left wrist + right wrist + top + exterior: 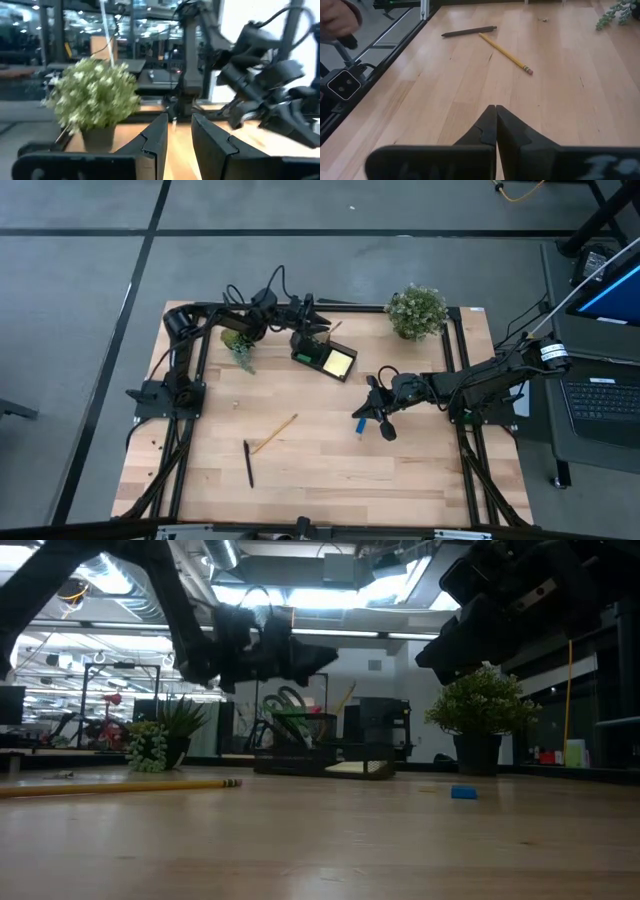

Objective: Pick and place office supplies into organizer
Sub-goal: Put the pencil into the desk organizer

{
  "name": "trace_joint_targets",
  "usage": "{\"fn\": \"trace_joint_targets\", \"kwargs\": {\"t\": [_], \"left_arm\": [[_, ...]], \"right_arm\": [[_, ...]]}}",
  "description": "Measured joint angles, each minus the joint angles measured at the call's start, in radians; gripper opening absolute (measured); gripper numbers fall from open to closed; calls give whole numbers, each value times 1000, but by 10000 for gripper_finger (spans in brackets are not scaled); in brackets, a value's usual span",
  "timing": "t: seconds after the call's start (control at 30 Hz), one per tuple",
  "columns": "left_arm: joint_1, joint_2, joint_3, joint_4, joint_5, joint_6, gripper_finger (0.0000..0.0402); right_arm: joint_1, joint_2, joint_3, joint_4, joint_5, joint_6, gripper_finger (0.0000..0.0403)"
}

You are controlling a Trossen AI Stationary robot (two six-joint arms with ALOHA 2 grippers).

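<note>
i have the right gripper [372,417] hovering clenched and empty just beside the small blue piece [358,425] mid-table. it looks light, stiff, and low, so i'd pinch its short sides. my left gripper [318,326], fingers parted, hangs over the organizer [322,358].

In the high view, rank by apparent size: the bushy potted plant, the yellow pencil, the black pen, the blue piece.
1. Bushy potted plant, clearly largest.
2. Yellow pencil and black pen: the pencil is longer, so it ranks above the pen.
3. Blue piece, smallest, beside the right hand.
</note>
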Motion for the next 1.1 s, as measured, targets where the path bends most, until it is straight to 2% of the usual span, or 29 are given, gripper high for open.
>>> {"fn": "trace_joint_targets", "kwargs": {"t": [0.23, 0.33, 0.43, 0.5, 0.57, 0.7, 0.83, 1.0, 1.1], "left_arm": [[-27, -114, 0, -68, 49, 37, 81], [-47, -178, 0, -233, 78, 140, 81], [-62, -269, 0, -533, 73, 290, 81], [-79, -339, 0, -788, 4, 423, 81], [-113, -411, 0, -1023, -112, 565, 79], [-224, -534, 0, -1327, -359, 694, 67], [-341, -615, 0, -1497, -527, 690, 56], [-479, -663, 0, -1615, -698, 542, 57], [-579, -670, 0, -1668, -851, 467, 57]], "right_arm": [[0, 0, 0, 0, 0, 1, 7], [0, 0, 0, 0, 0, 5, 7], [0, 0, 0, 5, 0, 41, 7], [0, 0, 0, 6, 0, 48, 7], [0, 0, 0, 6, 0, 35, 7], [0, 0, 0, 7, 0, 7, 7], [0, 0, 0, 8, 0, 0, 7], [0, 0, 0, 10, 0, 28, 7], [0, 0, 0, 10, 0, 28, 7]]}}
